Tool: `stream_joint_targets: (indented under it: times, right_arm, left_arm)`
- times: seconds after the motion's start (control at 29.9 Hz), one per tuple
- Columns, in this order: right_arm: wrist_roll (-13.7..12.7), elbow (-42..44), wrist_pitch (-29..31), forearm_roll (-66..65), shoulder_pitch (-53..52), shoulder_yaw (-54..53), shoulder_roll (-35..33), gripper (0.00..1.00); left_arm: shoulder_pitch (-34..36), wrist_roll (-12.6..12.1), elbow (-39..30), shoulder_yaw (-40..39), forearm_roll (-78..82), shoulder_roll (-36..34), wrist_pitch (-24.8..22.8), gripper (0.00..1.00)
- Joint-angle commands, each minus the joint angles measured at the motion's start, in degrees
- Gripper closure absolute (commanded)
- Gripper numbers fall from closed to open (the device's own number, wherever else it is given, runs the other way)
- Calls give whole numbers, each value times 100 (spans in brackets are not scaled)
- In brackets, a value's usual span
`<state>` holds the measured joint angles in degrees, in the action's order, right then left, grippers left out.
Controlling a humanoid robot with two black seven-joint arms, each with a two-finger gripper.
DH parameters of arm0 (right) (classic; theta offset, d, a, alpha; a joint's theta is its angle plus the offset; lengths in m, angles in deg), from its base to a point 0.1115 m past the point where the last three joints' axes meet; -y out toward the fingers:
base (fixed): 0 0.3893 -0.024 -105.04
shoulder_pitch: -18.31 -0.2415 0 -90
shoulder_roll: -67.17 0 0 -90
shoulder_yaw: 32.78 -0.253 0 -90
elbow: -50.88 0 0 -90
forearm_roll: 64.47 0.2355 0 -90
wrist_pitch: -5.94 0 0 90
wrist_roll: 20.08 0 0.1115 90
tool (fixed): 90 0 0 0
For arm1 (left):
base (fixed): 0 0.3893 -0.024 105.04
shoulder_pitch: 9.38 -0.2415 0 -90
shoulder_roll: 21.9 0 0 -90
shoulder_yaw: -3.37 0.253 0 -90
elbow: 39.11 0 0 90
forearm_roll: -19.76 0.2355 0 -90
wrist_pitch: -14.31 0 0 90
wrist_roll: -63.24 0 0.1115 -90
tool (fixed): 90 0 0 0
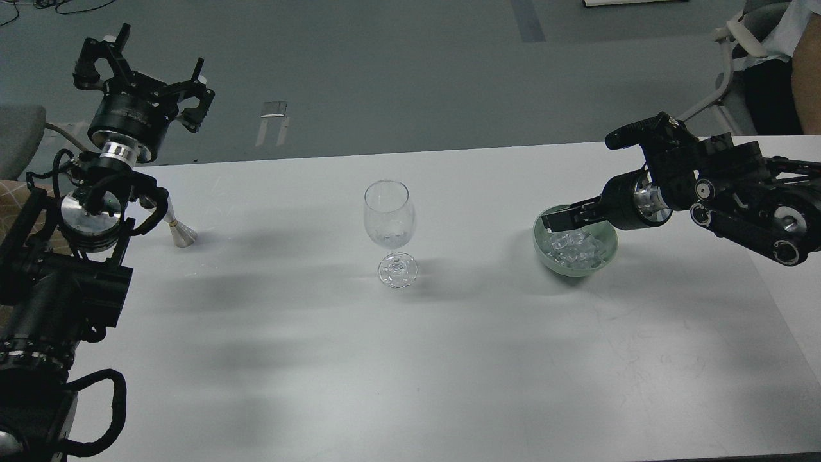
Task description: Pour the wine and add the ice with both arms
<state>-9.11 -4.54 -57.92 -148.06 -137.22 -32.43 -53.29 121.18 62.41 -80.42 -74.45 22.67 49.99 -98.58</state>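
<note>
From the head view, the right gripper (pixel 557 221), fingers too dark to tell apart, reaches leftward into the pale green bowl (pixel 606 256) of heaped ice (pixel 577 249), right of the upright wine glass (pixel 390 221), while the left gripper (pixel 144 74), fingers spread, points up past the table (pixel 410 359).

Grey floor (pixel 397 70) beyond white table (pixel 397 359), chair (pixel 737 58) at right
</note>
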Motion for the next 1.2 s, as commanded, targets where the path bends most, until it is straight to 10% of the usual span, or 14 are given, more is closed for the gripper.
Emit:
stream_joint_targets:
  times: [0.0, 0.5, 1.17]
  right_arm:
    - [2, -346, -169, 1, 50, -17, -311, 29]
    - [-25, -365, -372, -17, 287, -8, -356, 15]
    - [-157, -260, -504, -351, 559, -8, -154, 26]
  left_arm:
    - [-4, 118, 1, 3, 17, -8, -40, 2]
    - [-39, 136, -8, 21, 17, 133, -49, 2]
    - [-153, 145, -8, 21, 17, 230, -137, 2]
